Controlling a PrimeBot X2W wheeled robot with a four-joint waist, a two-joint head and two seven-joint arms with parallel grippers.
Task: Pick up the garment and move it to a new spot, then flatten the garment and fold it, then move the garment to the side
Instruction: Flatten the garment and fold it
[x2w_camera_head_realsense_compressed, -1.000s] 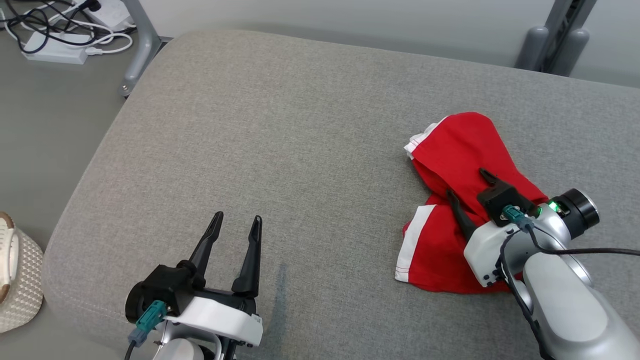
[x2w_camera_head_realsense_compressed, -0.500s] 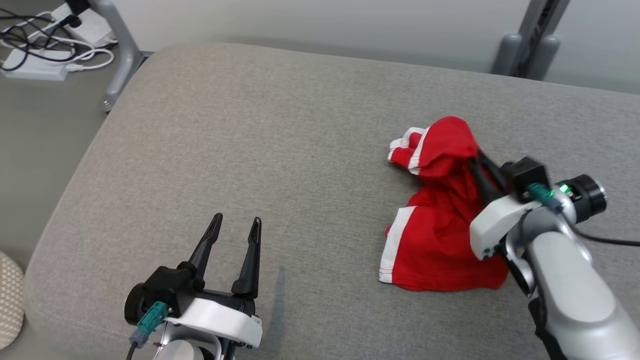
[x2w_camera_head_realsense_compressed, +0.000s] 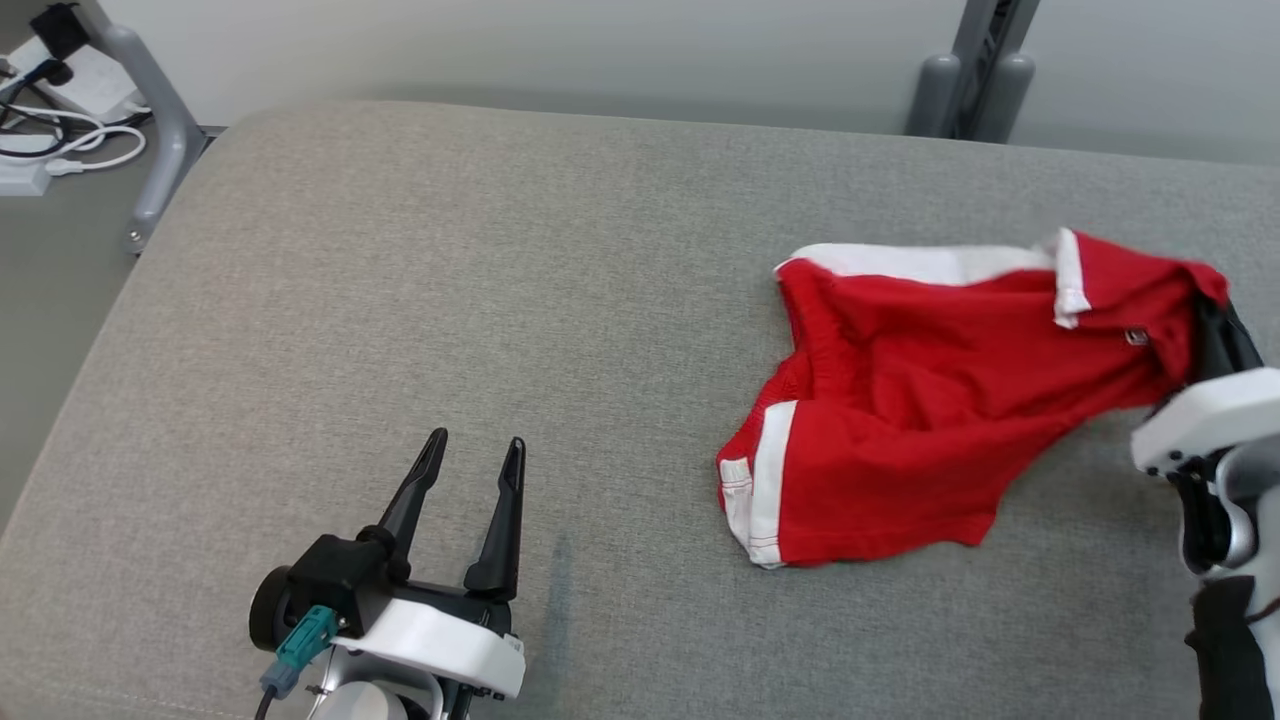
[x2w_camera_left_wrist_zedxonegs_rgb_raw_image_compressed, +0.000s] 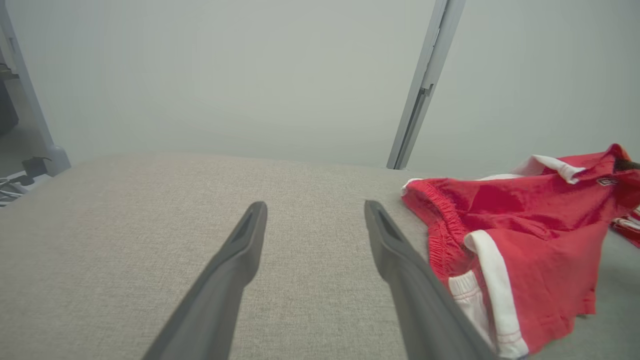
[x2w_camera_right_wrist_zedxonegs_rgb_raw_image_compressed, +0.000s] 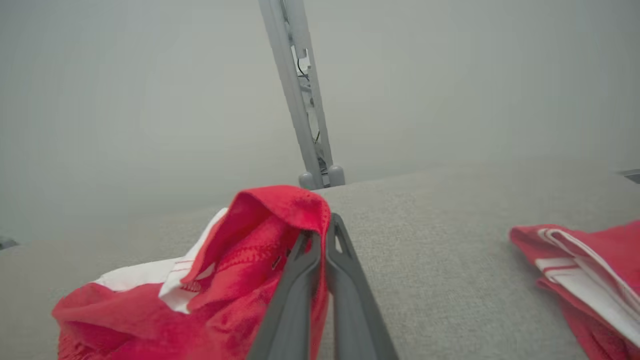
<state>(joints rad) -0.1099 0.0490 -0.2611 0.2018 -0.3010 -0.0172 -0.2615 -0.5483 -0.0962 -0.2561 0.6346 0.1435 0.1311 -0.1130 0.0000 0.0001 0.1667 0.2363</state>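
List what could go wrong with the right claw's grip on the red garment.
1. The right claw is shut on one corner of the garment; the fabric might slip out when pulled.
2. Most of it lies bunched on the cushion, so dragging may crumple it further.
3. More red fabric lies nearby and could get snagged.

My blind spots
In the head view, the garment's red fold hides my right gripper's fingertips. Its small label is unreadable, and a second red cloth runs off the right wrist view.
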